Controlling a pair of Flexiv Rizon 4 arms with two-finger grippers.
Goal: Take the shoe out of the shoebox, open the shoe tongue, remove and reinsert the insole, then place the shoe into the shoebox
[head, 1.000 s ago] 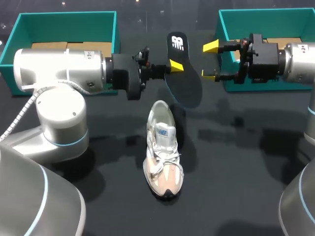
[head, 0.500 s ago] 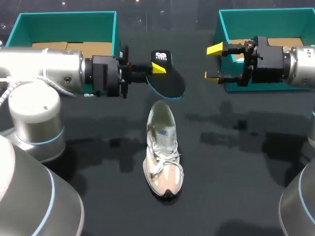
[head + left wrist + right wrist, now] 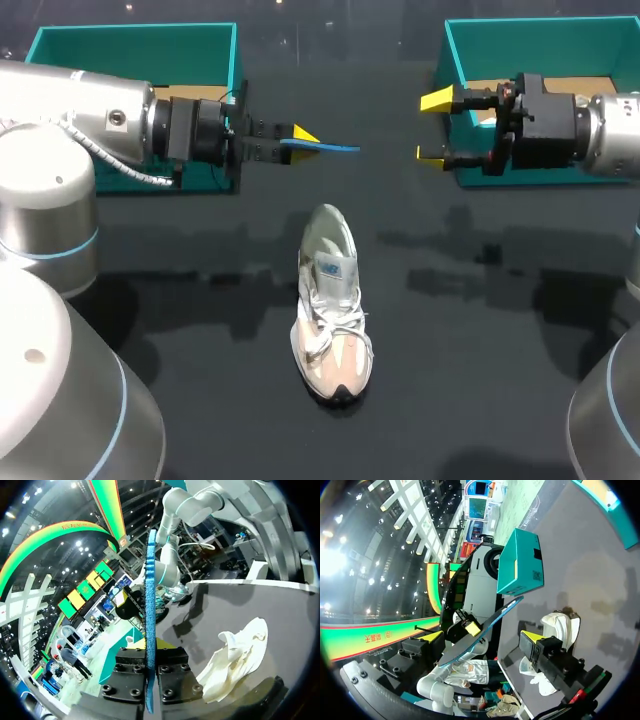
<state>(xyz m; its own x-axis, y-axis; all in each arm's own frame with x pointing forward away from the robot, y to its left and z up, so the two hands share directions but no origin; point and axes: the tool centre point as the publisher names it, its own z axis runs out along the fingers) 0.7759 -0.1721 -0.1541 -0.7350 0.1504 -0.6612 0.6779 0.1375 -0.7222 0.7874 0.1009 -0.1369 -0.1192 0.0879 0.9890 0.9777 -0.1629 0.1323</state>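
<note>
Nearest us, the shoe (image 3: 330, 305) lies on the table (image 3: 480, 330), toe toward us. It looks light and soft, best taken at the heel collar. Beyond it, our left gripper (image 3: 303, 143) pinches the insole (image 3: 328, 148) by one long edge; it seems thin and floppy. Our right gripper (image 3: 432, 127) hangs open by the right box (image 3: 520, 30).

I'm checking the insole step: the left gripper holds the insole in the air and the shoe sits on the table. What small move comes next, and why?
Probably keep turning the insole over in the air, to show its underside. The left gripper is shut on the insole, which hangs above the table beyond the heel, and the right gripper is open and empty.
</note>
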